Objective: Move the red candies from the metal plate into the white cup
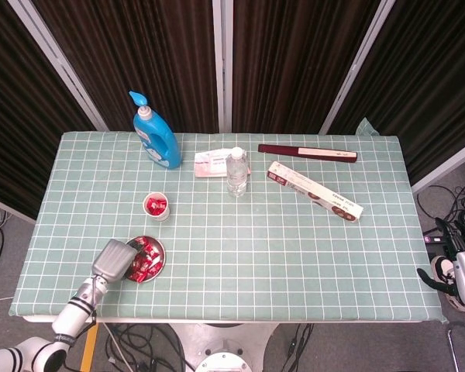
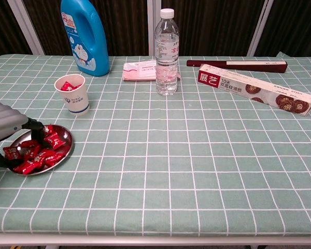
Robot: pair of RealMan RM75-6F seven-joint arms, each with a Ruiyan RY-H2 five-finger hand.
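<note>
A small metal plate near the table's front left edge holds several red candies. Just behind it stands the white cup, upright, with a red candy inside. My left hand is down over the plate's left side. Its fingers and thumb are apart and reach among the candies; none is visibly pinched. My right hand hangs off the table's right side, and its fingers are unclear.
A blue detergent bottle stands at the back left. A pink packet and a water bottle are at the back centre. A long foil box and a dark red case lie at the back right.
</note>
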